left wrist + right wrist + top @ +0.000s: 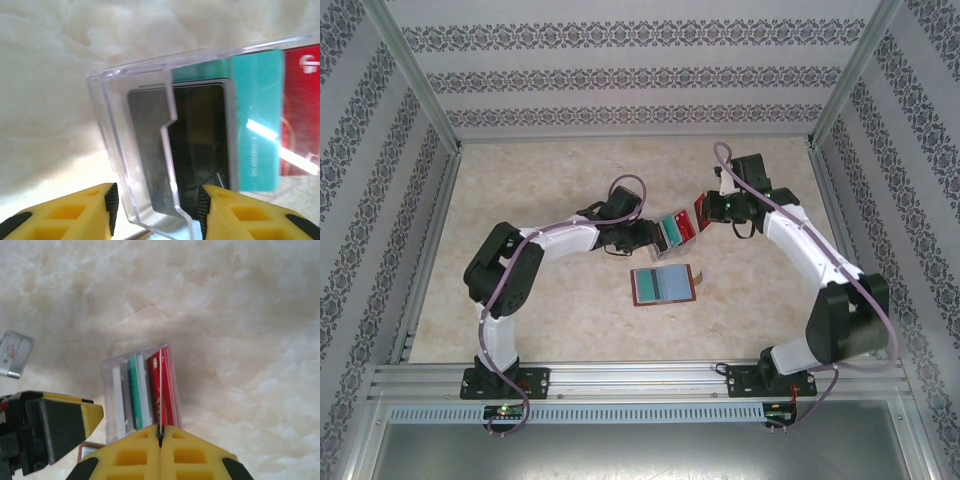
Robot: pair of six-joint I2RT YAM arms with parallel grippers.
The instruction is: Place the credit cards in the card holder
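Two arm bases sit bolted at the near edge of the table [520, 190]. A little way out from them, about midway between the arms, the card holder [663, 285] lies open and flat on the marbled top. It is reddish-brown at its rim, with its snap tab [701, 272] poking out on the right. Teal shows across its inside, though from above I cannot quite tell whether that is a card already tucked in or the lining. Just beyond the holder the two grippers meet over the middle of the table. The left gripper [155, 212] reaches in from the left with its yellow fingers set narrowly on either side of the clear tray [125, 150]. Its black pads are still opening around one end of the tray and do not grip it yet. The cards sit overlapped inside the tray. The dark grey card [200, 150] is nearest those fingers, the teal card [255, 125] is next, and the red card [300, 100] is farthest along. The right gripper [160, 435] comes in from the right and from farther back. Its fingers are pressed together, with only the thin edge of another red card pinched between them. In the right wrist view that card shows edge-on as a thin line, up in the air and clear of the tray. Past the grippers the marbled surface runs on to the patterned walls [620, 80] at the back.
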